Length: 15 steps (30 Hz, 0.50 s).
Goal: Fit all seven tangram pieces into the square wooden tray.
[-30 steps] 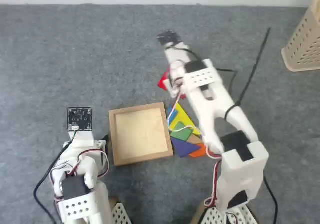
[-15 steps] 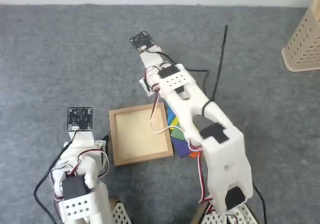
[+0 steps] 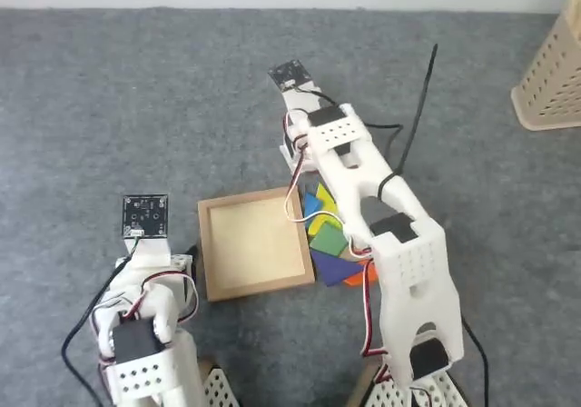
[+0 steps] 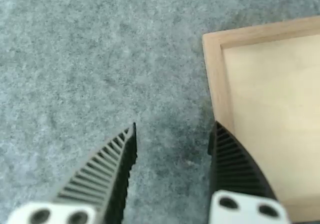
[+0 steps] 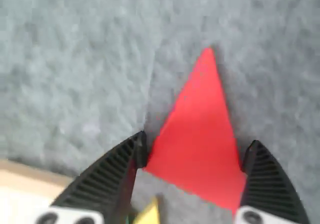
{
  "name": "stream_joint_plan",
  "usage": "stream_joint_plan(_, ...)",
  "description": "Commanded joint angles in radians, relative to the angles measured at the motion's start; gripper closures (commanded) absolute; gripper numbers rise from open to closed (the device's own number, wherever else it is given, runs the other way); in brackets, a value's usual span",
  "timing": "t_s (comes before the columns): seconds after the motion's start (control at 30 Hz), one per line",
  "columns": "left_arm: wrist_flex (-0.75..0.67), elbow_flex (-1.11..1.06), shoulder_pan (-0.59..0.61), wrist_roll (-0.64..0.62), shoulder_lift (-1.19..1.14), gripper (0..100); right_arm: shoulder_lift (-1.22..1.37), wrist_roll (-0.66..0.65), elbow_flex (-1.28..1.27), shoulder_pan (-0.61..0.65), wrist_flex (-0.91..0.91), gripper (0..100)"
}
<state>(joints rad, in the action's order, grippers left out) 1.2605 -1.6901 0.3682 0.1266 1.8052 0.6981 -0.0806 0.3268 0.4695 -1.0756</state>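
1. The right gripper (image 5: 197,141) hung with its jaws spread wide, one on either side of the red triangle (image 5: 202,104). The piece lay flat on the grey worktop (image 5: 75,59) between them. The stance looked set for closing on the piece's edges.
2. The square wooden tray (image 3: 204,243) sat just beside that gripper, a corner of its rim close by one jaw. With no piece in it yet, the fitting had evidently not begun.
3. The left gripper (image 4: 175,129) was also spread and held nothing. One jaw was over the tray's rim and the other over bare worktop. It appeared parked at the tray's far side, leaving the tray open to the other arm.
4. The yellow piece (image 3: 324,209), green piece (image 3: 329,241), blue piece (image 3: 311,204), purple piece (image 3: 336,268) and orange piece (image 3: 357,277) lay heaped behind the right gripper, between its arm and the tray, near enough for short carries.
5. The right arm lay across part of that heap in the high view, so a full count of seven could not be confirmed. One jaw cut off a corner of the red triangle. Whether either jaw touched the piece or the worktop could not be made out.
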Motion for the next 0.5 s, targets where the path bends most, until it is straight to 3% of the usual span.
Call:
stream_joint_plan(0.0, 0.003, 0.004, 0.005, -0.009, 0.015, 77, -0.028, 0.002, 0.037, -0.044, -0.09, 70.6)
stream_joint_plan(0.27, 0.003, 0.004, 0.005, -0.009, 0.015, 77, -0.028, 0.003, 0.031, -0.174, -0.203, 70.6)
stream_joint_plan(0.47, 0.003, 0.004, 0.005, -0.009, 0.015, 77, -0.151, -0.017, -0.178, -0.222, -0.148, 70.6)
